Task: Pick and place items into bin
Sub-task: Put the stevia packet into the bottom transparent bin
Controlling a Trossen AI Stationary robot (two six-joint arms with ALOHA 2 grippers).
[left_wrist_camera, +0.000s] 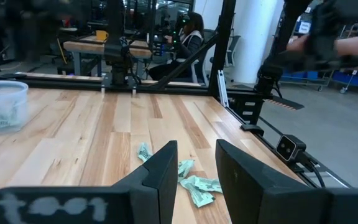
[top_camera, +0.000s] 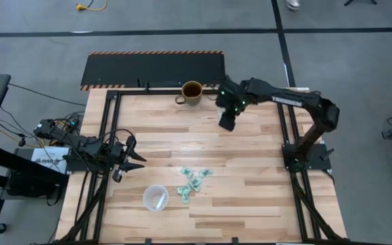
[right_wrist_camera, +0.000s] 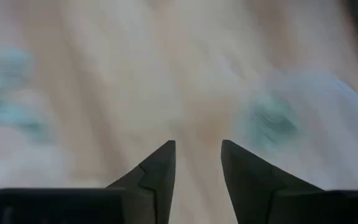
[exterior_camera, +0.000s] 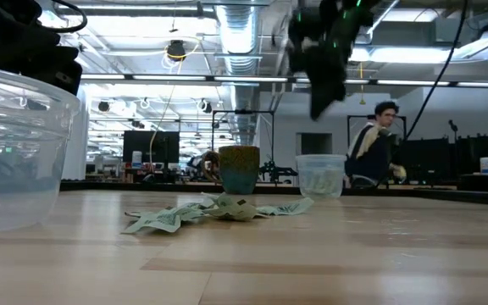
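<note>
My right gripper (top_camera: 227, 122) is up off the table near the far edge, just beside the olive-brown ceramic mug (top_camera: 191, 92). Its fingers (right_wrist_camera: 160, 171) stand apart with nothing between them. The right wrist view is smeared; it shows only bare wood under the tips, a round clear shape with something pale green in it to one side, and green smudges to the other.

My left gripper (top_camera: 129, 158) waits at the left side of the light wooden plank table (top_camera: 250, 190), raised and pointing inward. Its fingers (left_wrist_camera: 163, 171) are parted too, nothing held.

The items, small pale mint-green crinkly wrapped pieces (top_camera: 192, 182), lie loose in a cluster on the table toward the near edge, roughly mid-width, some touching or overlapping. The low view shows them flat on the wood (exterior_camera: 219, 210) in front of the mug (exterior_camera: 239, 169). The left wrist view catches a few (left_wrist_camera: 197, 185) just past my left fingertips.

A round clear plastic tub (top_camera: 156, 197) sits just beside the cluster on its left, near the front edge; I can't tell from above what's in it. The left wrist view shows a clear tub (left_wrist_camera: 2, 106) with pale green pieces inside.

A person (exterior_camera: 374, 148) is seated in the room beyond the table.
</note>
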